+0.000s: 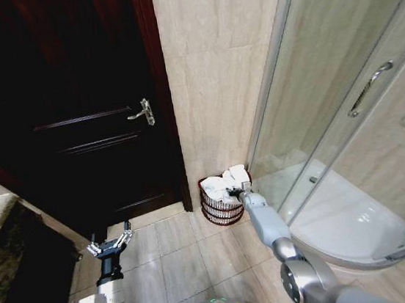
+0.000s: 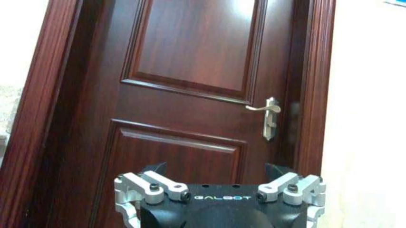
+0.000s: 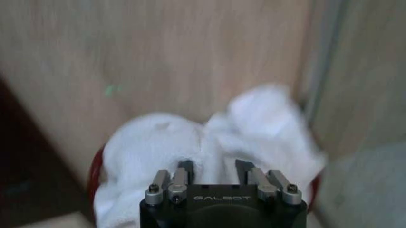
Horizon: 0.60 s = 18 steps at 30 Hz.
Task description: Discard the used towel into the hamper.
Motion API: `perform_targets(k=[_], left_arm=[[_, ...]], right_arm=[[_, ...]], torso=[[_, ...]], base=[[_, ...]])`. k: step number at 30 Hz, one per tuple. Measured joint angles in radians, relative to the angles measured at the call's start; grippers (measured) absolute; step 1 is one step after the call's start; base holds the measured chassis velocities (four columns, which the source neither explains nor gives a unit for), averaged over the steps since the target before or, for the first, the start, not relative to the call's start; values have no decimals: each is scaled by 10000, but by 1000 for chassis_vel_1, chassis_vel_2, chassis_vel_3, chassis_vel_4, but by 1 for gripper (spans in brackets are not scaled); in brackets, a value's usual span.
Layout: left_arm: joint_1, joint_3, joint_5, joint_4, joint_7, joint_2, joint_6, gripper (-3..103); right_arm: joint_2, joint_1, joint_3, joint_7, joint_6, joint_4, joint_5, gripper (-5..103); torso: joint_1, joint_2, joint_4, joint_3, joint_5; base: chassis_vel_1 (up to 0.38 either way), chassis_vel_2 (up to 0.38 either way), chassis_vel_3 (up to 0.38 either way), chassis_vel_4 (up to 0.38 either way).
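The hamper [image 1: 220, 207] is sitting on the tiled floor [image 1: 179, 261] at about one o'clock from the robot, in the corner between the dark wooden door [image 1: 87, 114] and the glass shower enclosure [image 1: 346, 119]. The white towel [image 1: 229, 184] is bulging out over its rim. The right hand [image 1: 233, 191] is reaching down onto the towel, fingers a little apart with cloth between them. The left hand [image 1: 110, 244] is hanging at eleven o'clock, facing the door with fingers spread apart.
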<state>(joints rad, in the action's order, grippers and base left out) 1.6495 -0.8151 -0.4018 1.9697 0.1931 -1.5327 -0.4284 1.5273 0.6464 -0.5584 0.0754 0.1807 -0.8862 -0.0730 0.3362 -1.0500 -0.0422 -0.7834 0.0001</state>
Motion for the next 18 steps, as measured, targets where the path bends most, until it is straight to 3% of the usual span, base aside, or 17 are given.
perform_targets(k=[6,9,15,18], left_arm=[[-156,-112,-351,-245,-11,333,-317,100],[-138,-224,-298,-49,13,89,-413,100],[227,-198,-116,994,13,-191,337,100],[242,-64,96,1338,-199,-265,770,100]], right_arm=[[-758,1233,489,-166,-218,-2616,-676,63],[-1395,2135,871,-45,-219,-4380,-1340,79],[-2107,3344,1205,-395,41,-6865,-2113,99],[-2351,3993,1044,-483,177,-7999,-2270,100]], torso=[[0,0,6,1,-2],[-1,-1,4,2,-5],[-1,-1,-4,2,0],[-2,0,-2,2,3]], base=[[0,0,0,0],[0,0,0,0],[0,0,0,0],[0,0,0,0]])
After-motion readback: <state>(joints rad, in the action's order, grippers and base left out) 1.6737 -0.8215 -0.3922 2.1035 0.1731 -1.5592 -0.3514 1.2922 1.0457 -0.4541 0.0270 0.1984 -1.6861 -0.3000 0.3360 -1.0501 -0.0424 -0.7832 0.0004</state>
